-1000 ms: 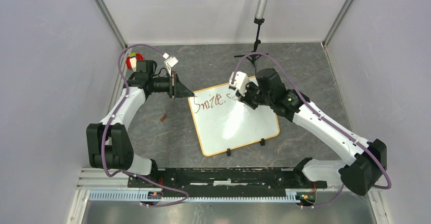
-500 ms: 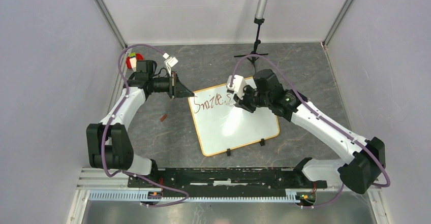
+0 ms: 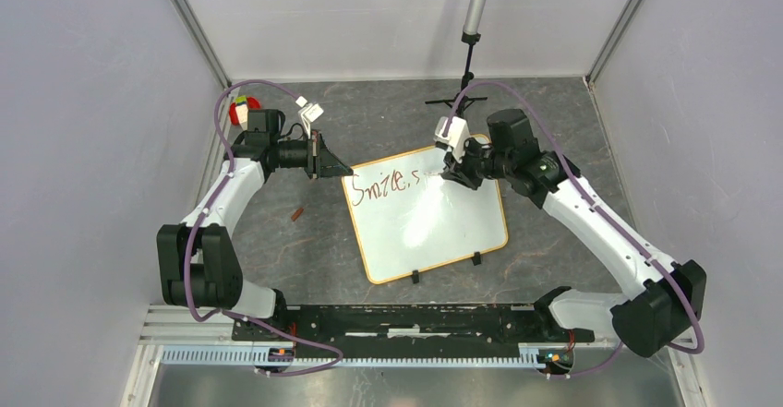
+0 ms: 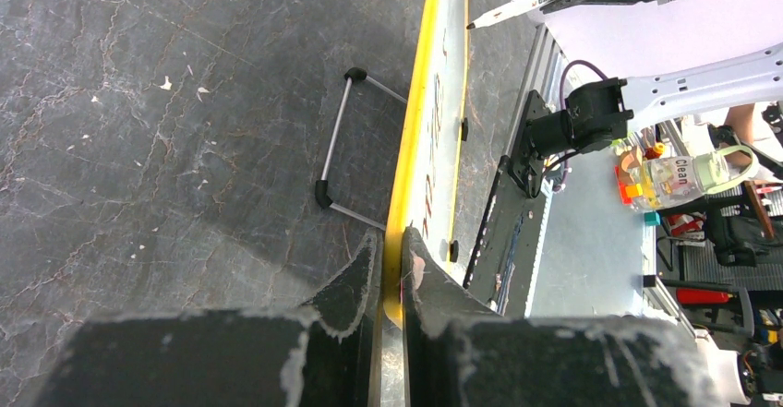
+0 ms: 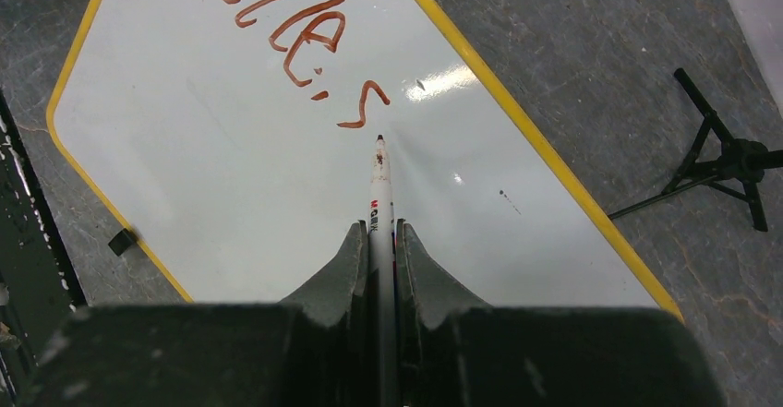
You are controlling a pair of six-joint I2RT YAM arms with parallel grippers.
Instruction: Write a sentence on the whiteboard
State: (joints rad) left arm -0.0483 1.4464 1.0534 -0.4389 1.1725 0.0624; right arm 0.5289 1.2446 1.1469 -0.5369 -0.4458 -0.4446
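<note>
Red lettering [image 5: 309, 10] lies just beyond the marker [image 5: 379, 172] tip. Marker clamped in right gripper [image 5: 379, 232]. The whiteboard [image 4: 411, 130] frame sits pinched in the left gripper [image 4: 391, 241].

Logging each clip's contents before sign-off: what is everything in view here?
whiteboard: one, white, orange-tan frame, table centre
lettering: one line, dark red, "Smile, s", board's far edge
clips: two, black, board's near edge
marker: one, white barrel, tip by the "s"
tripod stand: one, black, far side
small object: one, red-white-green, far left corner
small piece: one, reddish-brown, left of board
table: one, dark grey marbled
left gripper: black, shut on board's far left corner
right gripper: black, shut on marker
</note>
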